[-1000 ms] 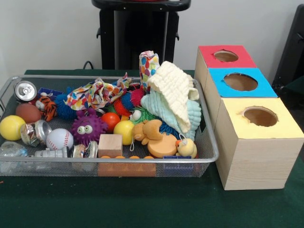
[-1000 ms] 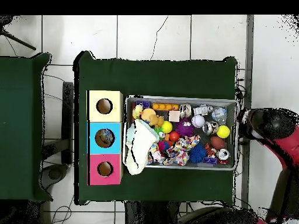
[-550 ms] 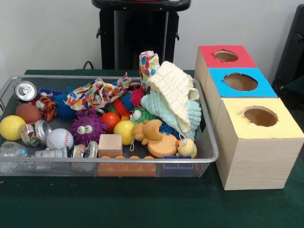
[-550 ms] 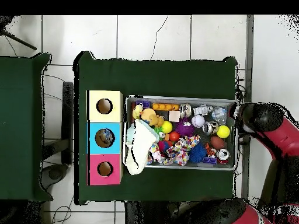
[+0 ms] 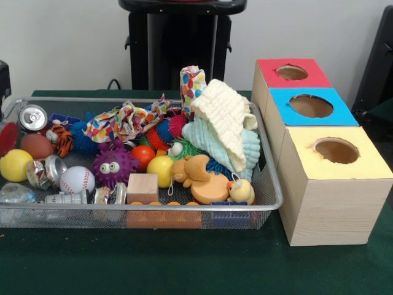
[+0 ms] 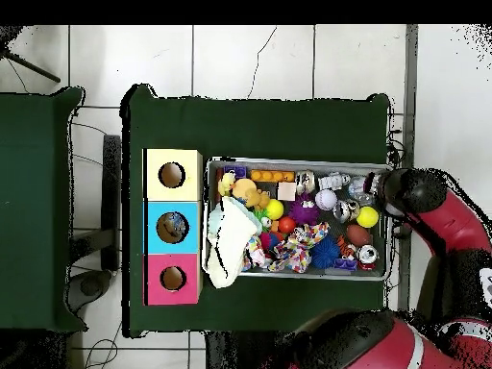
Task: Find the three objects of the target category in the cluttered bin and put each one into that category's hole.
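- The arm [image 6: 423, 197] has been swung in over the bin [image 5: 270, 184] edge since a second ago.
- Finger state can't be told.
- Nothing's been picked yet.

Light looks even and fairly bright from my end, coming from above, no harsh shadows. I see small glare spots on the silver can [image 5: 32, 117] and the white floor tiles [image 6: 252, 60] wash out overhead. Soft shadow under the wire bin [image 5: 272, 184] (front rim stays readable). Slight softness overall.
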You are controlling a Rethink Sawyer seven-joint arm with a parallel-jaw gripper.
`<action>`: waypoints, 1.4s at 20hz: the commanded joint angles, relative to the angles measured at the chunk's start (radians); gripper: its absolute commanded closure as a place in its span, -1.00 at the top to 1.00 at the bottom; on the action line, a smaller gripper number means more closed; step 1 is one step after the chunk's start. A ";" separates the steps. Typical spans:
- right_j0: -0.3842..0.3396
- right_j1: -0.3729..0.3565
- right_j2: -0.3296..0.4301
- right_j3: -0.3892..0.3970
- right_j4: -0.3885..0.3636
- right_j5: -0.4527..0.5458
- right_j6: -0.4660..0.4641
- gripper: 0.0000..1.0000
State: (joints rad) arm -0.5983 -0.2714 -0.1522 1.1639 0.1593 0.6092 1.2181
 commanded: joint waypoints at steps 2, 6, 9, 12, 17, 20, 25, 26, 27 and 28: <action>-0.017 0.083 0.139 0.029 0.027 0.068 0.128 -1.00; -0.027 0.097 0.155 0.022 0.021 0.055 0.114 -1.00; -0.032 0.110 0.159 -0.010 0.012 0.054 0.104 -1.00; -0.032 0.120 0.156 -0.043 0.006 0.073 0.096 -1.00; -0.038 0.127 0.163 -0.044 0.003 0.048 0.098 -1.00; -0.036 0.121 0.148 -0.058 -0.008 0.059 0.096 -1.00; -0.048 0.131 0.161 -0.010 -0.004 0.013 0.119 -1.00; -0.051 0.134 0.164 0.010 0.000 0.001 0.130 -1.00; -0.059 0.135 0.178 0.042 0.006 -0.025 0.137 -1.00; -0.066 0.135 0.188 0.072 0.011 -0.050 0.150 -1.00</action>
State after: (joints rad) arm -0.6361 -0.1867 -0.0753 1.1179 0.1616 0.6088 1.2181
